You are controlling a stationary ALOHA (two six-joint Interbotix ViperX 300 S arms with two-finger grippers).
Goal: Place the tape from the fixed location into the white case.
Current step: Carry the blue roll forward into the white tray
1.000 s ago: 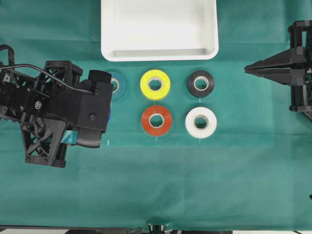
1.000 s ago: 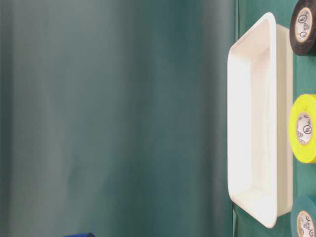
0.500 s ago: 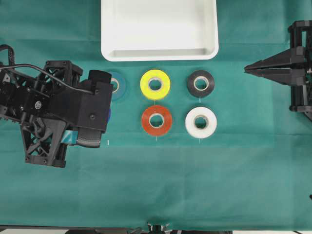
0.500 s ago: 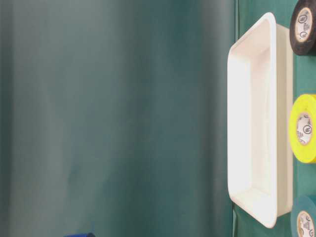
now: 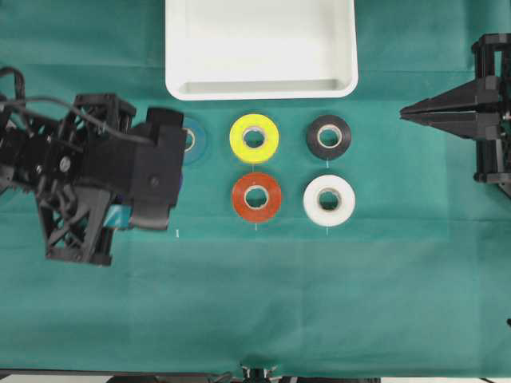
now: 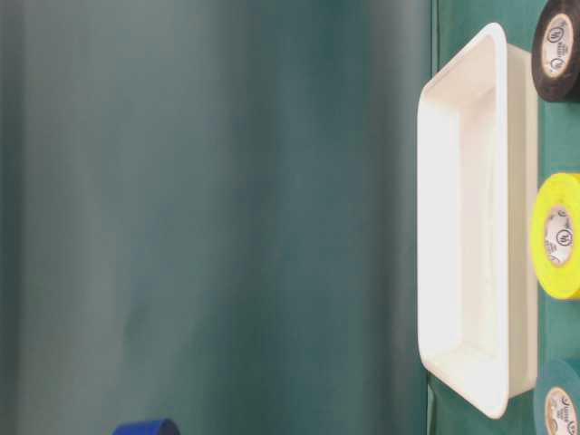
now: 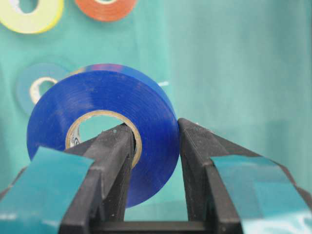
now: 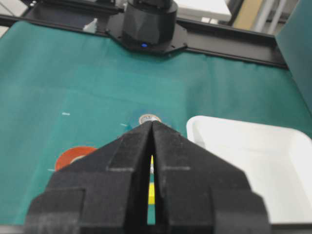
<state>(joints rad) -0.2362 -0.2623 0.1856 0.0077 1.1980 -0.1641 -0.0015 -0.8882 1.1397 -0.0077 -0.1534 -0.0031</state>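
Left gripper (image 7: 155, 146), black, two fingers with teal pads: jaws closed part-way on the wall of the bright royal-blue roll of tape (image 7: 105, 105) with pale cardboard core, one finger (image 7: 114, 151) inside the core, the other against the outer face; roll held roughly flat above the green cloth-covered table (image 5: 319, 295), in the overhead view almost wholly hidden beneath the arm at the left. Just beyond it on the cloth, a duller teal-blue roll (image 5: 194, 140) lying flat, partly covered by the gripper body. Next, to the right, four flat rolls in two rows: orange roll (image 5: 256, 196) and white roll (image 5: 329, 199) nearer, yellow roll (image 5: 254, 137) and black roll (image 5: 328, 136) farther. Farthest, the large shallow white rectangular plastic tray (image 5: 260, 88) with rounded corners and raised rim, holding nothing, well apart from the held tape. Right gripper (image 8: 150, 146), black, at the right edge: jaws drawn together to a thin slit, gripping nothing.
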